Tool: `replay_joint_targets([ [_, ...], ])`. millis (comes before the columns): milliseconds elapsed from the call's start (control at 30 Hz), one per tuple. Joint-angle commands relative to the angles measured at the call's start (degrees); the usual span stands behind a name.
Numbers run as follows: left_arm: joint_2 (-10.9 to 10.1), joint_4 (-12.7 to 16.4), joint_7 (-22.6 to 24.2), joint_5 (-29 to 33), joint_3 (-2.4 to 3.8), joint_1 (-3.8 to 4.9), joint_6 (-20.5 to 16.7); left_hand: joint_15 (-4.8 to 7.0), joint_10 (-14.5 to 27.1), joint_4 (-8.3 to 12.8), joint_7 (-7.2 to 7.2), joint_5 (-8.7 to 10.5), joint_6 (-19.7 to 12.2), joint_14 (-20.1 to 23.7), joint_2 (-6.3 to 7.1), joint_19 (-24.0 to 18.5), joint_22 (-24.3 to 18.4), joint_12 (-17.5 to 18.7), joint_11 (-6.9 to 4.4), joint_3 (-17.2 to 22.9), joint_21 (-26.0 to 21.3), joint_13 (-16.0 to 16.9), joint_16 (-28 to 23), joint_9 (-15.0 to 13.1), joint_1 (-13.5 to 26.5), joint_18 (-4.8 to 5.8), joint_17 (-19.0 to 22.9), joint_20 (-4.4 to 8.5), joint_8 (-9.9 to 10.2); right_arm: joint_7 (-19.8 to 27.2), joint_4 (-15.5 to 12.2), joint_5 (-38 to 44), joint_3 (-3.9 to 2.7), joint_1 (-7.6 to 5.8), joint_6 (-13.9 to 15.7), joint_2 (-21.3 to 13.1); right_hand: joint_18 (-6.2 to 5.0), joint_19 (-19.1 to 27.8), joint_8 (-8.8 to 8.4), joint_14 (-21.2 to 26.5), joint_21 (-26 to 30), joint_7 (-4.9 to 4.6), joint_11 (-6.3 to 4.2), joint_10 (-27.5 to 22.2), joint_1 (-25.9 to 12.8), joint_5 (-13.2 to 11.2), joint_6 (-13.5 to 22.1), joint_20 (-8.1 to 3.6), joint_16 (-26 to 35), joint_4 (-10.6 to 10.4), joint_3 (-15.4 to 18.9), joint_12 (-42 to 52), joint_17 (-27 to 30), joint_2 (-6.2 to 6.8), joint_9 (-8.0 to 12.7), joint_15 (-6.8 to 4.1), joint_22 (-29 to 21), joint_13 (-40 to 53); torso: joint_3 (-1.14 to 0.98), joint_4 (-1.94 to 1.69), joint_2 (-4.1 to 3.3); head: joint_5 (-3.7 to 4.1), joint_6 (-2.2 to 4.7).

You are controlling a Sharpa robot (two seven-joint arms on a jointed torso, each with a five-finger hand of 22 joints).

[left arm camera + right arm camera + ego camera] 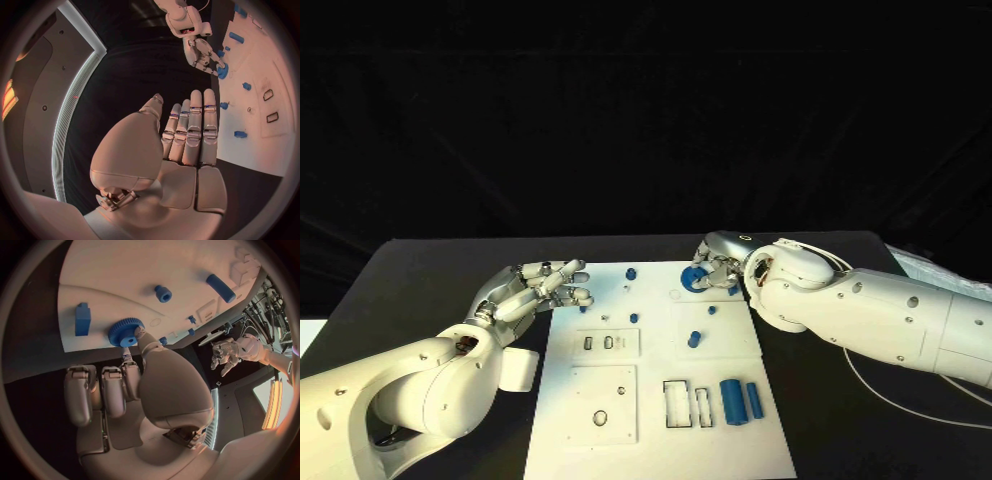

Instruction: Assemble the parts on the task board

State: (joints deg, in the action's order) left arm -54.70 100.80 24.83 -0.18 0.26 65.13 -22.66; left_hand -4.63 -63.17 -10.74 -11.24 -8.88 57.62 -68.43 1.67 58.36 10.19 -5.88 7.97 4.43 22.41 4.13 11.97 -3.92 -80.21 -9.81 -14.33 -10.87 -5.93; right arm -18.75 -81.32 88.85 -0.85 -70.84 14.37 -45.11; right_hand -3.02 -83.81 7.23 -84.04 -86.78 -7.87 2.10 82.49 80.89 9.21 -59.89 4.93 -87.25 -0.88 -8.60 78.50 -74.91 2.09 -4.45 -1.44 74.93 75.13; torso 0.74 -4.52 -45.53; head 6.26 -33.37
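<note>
Our right hand [134,390] has fingers partly curled, one fingertip touching the round blue toothed gear [125,332] at the far edge of the white plastic task board [733,450]; we can't tell if it's gripped. Our left hand [538,288] hovers over the board's far-left part, fingers straight and together, holding nothing.
</note>
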Motion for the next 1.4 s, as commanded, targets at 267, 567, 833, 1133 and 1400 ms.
replay_joint_targets([
  [267, 0.07, 0.10, -0.03, 0.06, 0.04, 0.04, 1.09, -0.29, -0.21, 0.60, -0.19, 0.30, 0.04, -0.04, -0.34, 0.26, 0.09, 0.54, 0.19, 0.10, 0.21, -0.05, -0.28, 0.02, -0.53, -0.58, -0.26, -0.13, 0.38, -1.30, -1.65, 3.53, 0.37, 0.75, 2.34, 0.22, 1.25, -0.76, 0.33, -4.85, -0.52, 0.94, -0.09, 0.88, 0.09, 2.45, -2.16, -0.36, -0.26, 0.77, -4.36, 0.64, -9.51, -0.66, -0.25, -0.40, 7.12, 4.08, 0.02, -0.05, 0.02, -0.15, 0.01],
  [567, 0.04, 0.16, -0.19, 0.06, 0.03, 0.04, 1.09, -0.27, -0.25, 0.80, -0.19, 0.32, 0.09, -0.07, -0.54, 0.27, 0.11, 0.69, 0.18, 0.28, 0.23, -0.05, -0.38, 0.02, -0.79, -0.59, -0.43, -0.12, 0.49, -0.66, -5.26, -0.33, 0.36, 0.36, 7.15, 0.69, 1.29, -0.86, -0.05, -4.82, -0.62, 1.00, -0.08, 0.84, -2.02, 3.90, -2.56, -0.29, -0.20, 0.38, -6.55, 0.41, -9.42, -0.10, -0.11, -0.39, 7.36, 4.16, 0.06, -0.07, 0.00, -0.43, 0.21],
  [833, 0.16, 0.16, -0.51, 0.06, 0.03, 0.04, 1.21, -0.24, -0.32, 1.12, -0.17, 0.32, 0.16, -0.10, -0.69, 0.28, 0.13, 0.88, 0.16, 0.53, 0.27, -0.05, -0.53, 0.01, -1.18, -0.60, -0.66, -0.08, 0.63, -0.51, -6.76, -0.69, 0.35, -0.31, 7.75, 3.39, 1.32, -0.92, -0.21, -4.80, -0.66, 1.01, -0.08, 0.71, -2.86, 3.95, -2.63, -0.29, -0.18, 0.19, -7.11, 0.12, -9.36, 0.33, -0.07, -0.39, 7.49, 4.00, 0.10, -0.22, -0.02, -0.68, 0.33],
  [1133, 0.34, 0.07, -0.66, 0.06, 0.03, 0.04, 1.29, -0.23, -0.35, 1.26, -0.16, 0.32, 0.18, -0.11, -0.74, 0.28, 0.14, 0.96, 0.15, 0.64, 0.28, -0.06, -0.59, 0.01, -1.35, -0.60, -0.75, -0.07, 0.69, 0.08, -4.92, -1.66, 0.49, -0.45, 6.12, 8.13, 1.32, -0.94, -0.30, -4.78, -0.67, 0.99, -0.07, 0.62, -3.11, 3.89, -2.60, -0.28, -0.13, 0.12, -7.31, -0.05, -9.27, 0.40, -0.04, -0.39, 7.52, 3.89, 0.06, -0.09, -0.08, -1.13, 0.14],
  [1400, 0.70, 0.01, -0.65, 0.06, 0.04, 0.05, 1.34, -0.23, -0.35, 1.26, -0.16, 0.32, 0.18, -0.11, -0.74, 0.28, 0.14, 0.96, 0.15, 0.64, 0.28, -0.06, -0.59, 0.01, -1.35, -0.60, -0.75, -0.07, 0.69, -0.38, -1.89, -0.43, 1.47, -0.19, 4.06, 11.34, 1.34, -0.97, -0.53, -4.76, -0.70, 0.90, 0.00, 0.44, -3.57, 3.62, -2.39, -0.26, -0.09, 0.00, -7.65, -0.35, -9.19, 0.58, 0.04, -0.34, 7.59, 3.69, -0.01, -0.05, -0.08, -1.52, -0.16],
])
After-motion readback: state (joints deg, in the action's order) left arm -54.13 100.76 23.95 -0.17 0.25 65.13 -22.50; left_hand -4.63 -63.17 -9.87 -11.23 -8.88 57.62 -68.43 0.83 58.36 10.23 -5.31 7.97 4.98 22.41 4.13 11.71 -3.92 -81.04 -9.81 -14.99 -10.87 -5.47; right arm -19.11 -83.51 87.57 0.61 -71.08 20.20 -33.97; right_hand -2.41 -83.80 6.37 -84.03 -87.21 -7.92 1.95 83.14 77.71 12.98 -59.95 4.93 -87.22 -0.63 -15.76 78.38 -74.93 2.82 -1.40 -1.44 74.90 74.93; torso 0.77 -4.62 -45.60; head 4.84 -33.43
